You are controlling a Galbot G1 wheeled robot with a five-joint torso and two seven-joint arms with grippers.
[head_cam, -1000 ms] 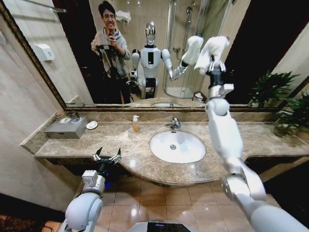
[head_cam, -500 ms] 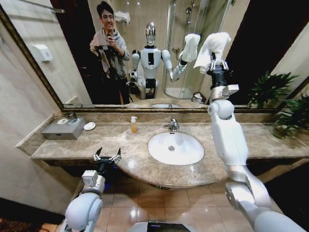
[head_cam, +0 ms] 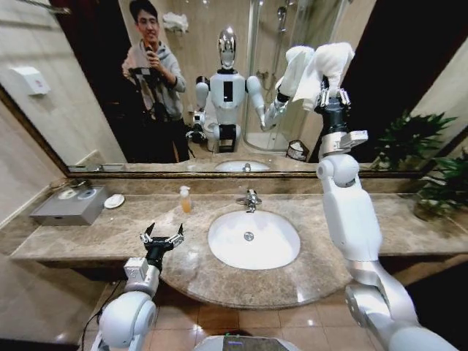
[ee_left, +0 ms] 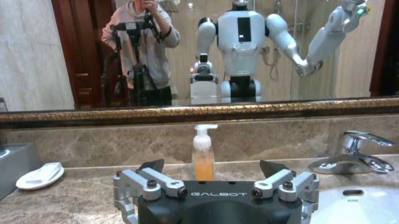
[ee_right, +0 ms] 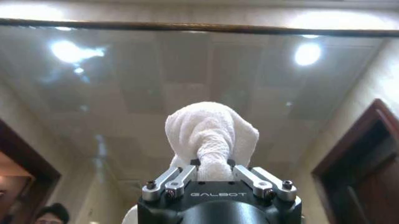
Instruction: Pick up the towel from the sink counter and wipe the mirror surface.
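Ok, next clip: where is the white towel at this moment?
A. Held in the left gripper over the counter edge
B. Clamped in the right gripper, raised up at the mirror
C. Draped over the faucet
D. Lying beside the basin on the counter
B: the towel is bunched in the right gripper, held high against the mirror; the left gripper is empty.

The sink counter (head_cam: pixel 110 234) bears a soap bottle (head_cam: pixel 185 199) and soap dish (head_cam: pixel 114 201).

Beige marble walls (head_cam: pixel 69 110), tan tiled floor (head_cam: pixel 241 318), potted plant (head_cam: pixel 442 179).
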